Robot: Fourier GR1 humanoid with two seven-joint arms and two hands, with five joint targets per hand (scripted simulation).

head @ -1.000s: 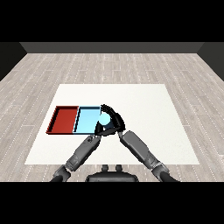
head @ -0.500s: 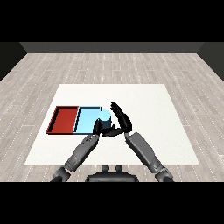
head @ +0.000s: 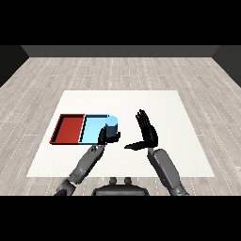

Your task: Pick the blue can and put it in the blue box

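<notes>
The job is still under way. The blue can (head: 111,126) stands up straight at the 3 o'clock end of the blue tray (head: 92,129). From here it seems to be just outside the tray, by its right wall, held in the left hand, which hides the bottom of the can.

The right hand (head: 147,132) is at 3 o'clock from the can, well apart from it. Its fingers are straight and spread, the thumb sticks out toward the can, and it holds nothing.

The left hand (head: 104,137) is at 6 o'clock from the can, right up against its lower part. Its fingers hold the can.

What is left: the left hand must put the can in the blue tray and let go, and both hands pull away.

The red tray (head: 70,128) lies at 9 o'clock from the blue tray, touching it side by side. Nothing is in the red tray. The blue tray is empty
</notes>
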